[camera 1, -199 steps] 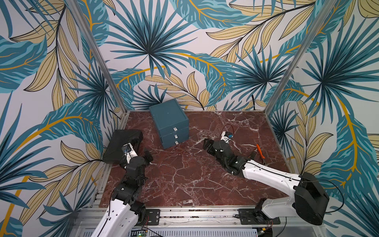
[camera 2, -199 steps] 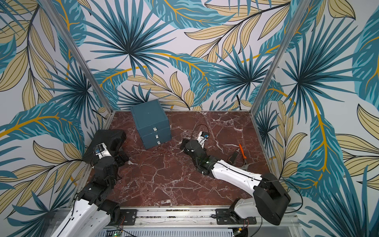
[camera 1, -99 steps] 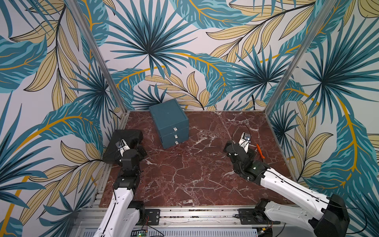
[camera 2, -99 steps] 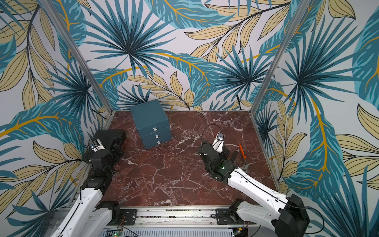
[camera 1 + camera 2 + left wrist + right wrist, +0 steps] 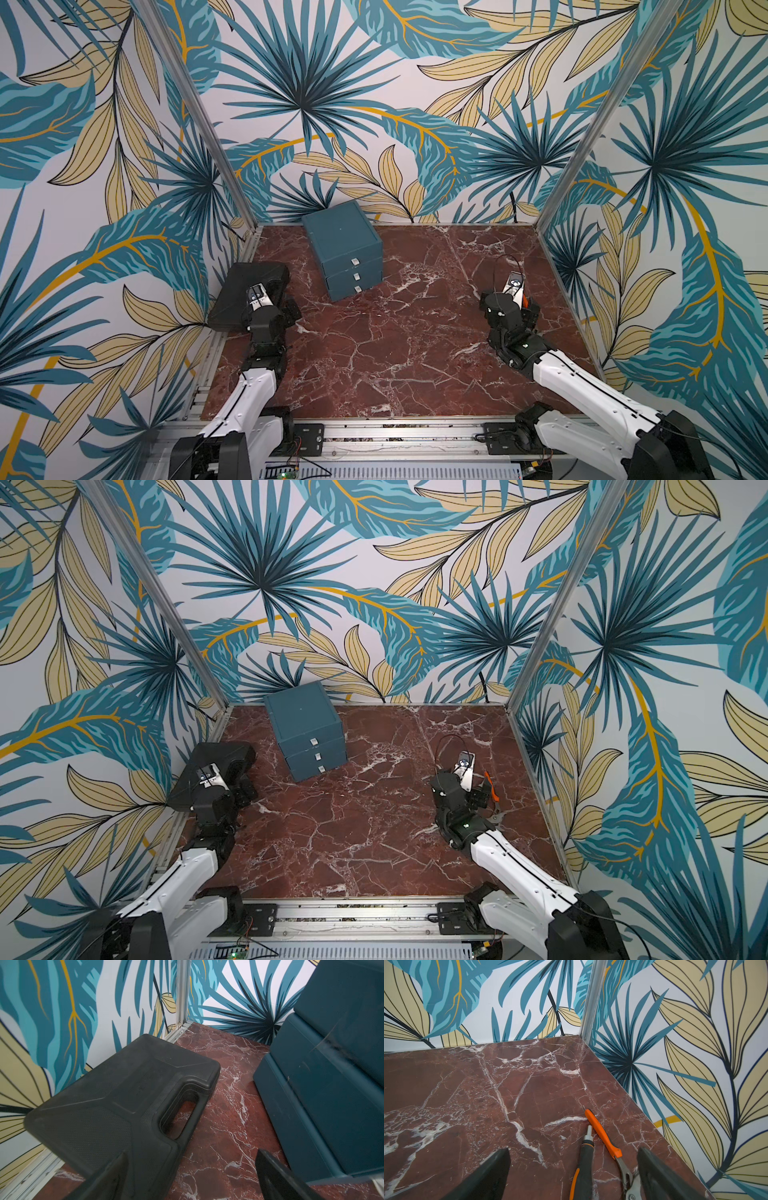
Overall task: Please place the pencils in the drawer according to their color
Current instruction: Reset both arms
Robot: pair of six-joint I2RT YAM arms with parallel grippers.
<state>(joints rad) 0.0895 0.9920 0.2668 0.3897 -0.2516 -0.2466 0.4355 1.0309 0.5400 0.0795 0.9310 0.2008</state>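
The drawer (image 5: 343, 249) is a teal cabinet of three stacked drawers, all pushed in, standing at the back left of the marble floor in both top views (image 5: 305, 729). No pencils are in view. My left gripper (image 5: 289, 311) hangs open beside the black case, with bare floor between its fingers (image 5: 191, 1152); in the left wrist view the drawer (image 5: 332, 1084) is close by. My right gripper (image 5: 482, 796) is open near the right wall, well above the table near two hand tools (image 5: 573, 1150), and holds nothing.
A flat black plastic case (image 5: 245, 291) with a handle cut-out (image 5: 178, 1118) lies against the left wall. Orange-handled pliers (image 5: 600, 1132) and a black-and-orange screwdriver (image 5: 584, 1159) lie by the right wall. Patterned walls enclose three sides.
My right arm has swung from beside the drawer across to the right, over the tools. My left arm has drawn back and straightened beside the black case. Both grippers stayed open.
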